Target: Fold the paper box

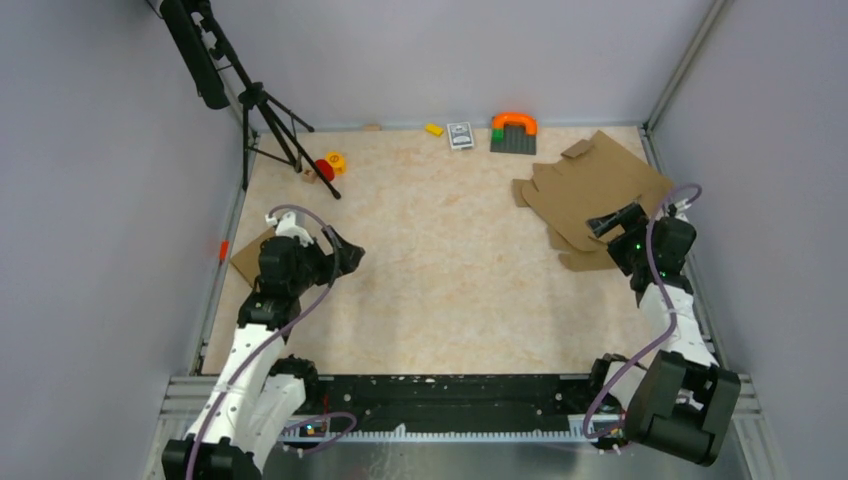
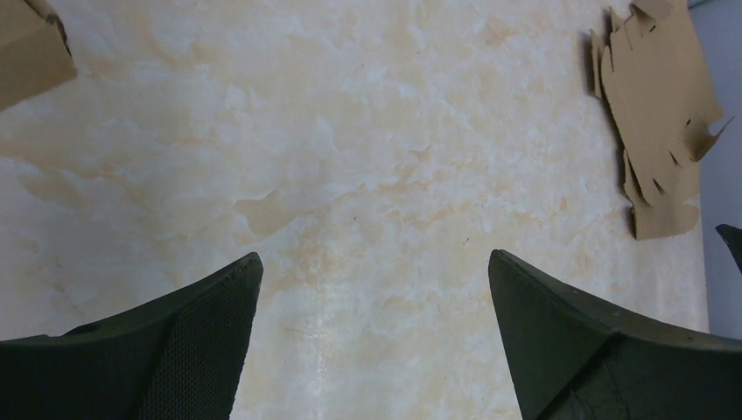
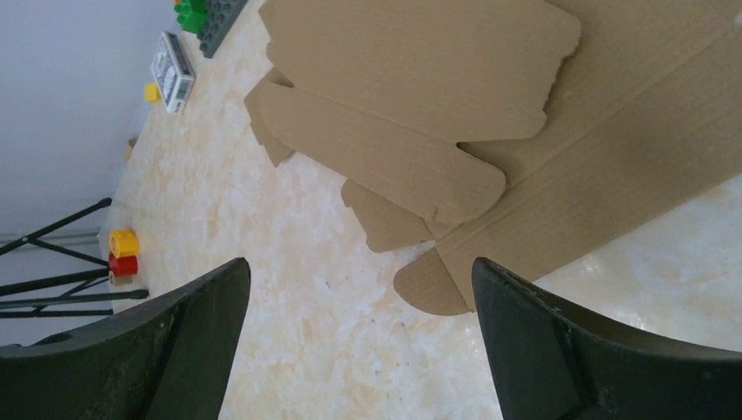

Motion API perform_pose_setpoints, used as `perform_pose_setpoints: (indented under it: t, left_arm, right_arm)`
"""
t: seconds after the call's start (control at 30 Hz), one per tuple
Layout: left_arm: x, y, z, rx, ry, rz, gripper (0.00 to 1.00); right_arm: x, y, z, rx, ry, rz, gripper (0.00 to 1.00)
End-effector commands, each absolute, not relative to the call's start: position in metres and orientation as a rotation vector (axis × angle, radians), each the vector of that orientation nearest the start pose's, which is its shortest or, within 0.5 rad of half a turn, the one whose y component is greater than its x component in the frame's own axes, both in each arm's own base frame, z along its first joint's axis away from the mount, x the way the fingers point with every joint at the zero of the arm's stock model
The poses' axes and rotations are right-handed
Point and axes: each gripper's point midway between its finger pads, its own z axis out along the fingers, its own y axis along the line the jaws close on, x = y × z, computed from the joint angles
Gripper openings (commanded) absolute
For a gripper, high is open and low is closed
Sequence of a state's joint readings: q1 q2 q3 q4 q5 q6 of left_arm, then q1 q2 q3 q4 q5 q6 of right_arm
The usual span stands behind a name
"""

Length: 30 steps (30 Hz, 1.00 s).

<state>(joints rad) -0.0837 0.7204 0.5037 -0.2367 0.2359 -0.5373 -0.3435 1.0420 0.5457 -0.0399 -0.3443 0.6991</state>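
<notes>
Both hands are held wide open and empty above the worktop (image 1: 450, 290). The left hand (image 1: 343, 252) is well apart from the cardboard pile (image 1: 585, 262); the right hand (image 1: 608, 223) is at the pile's near edge, judged ready for picking. The paper box (image 1: 600, 175), unfolded, is taken to lie flat atop that pile.

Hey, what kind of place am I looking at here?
Most likely a robotics lab test cell: a left arm and right arm bolted to a grey-walled table, a tripod at the far left corner, and cardboard sheets plus toy blocks as props.
</notes>
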Motion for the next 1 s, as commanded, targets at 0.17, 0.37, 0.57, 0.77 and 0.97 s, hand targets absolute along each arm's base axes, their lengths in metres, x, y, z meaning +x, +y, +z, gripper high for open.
perform_pose_setpoints:
  t: [0.17, 0.37, 0.57, 0.77, 0.97]
  left_arm:
    - [0.269, -0.108, 0.128, -0.334, 2.151, -0.787, 0.99]
    - [0.268, -0.111, 0.125, -0.301, 2.128, -0.809, 0.99]
    - [0.270, -0.112, 0.128, -0.264, 2.111, -0.810, 0.99]
    - [0.270, -0.114, 0.132, -0.259, 2.096, -0.823, 0.99]
    - [0.270, -0.114, 0.133, -0.260, 2.087, -0.825, 0.99]
  right_arm:
    - [0.331, -0.032, 0.101, 0.978, 1.845, 0.613, 0.93]
    - [0.339, -0.032, 0.079, 1.010, 1.864, 0.632, 0.90]
    - [0.349, -0.031, 0.061, 1.056, 1.863, 0.682, 0.88]
    - [0.362, -0.024, 0.061, 1.058, 1.805, 0.798, 0.76]
    - [0.371, -0.025, 0.073, 1.034, 1.736, 0.834, 0.69]
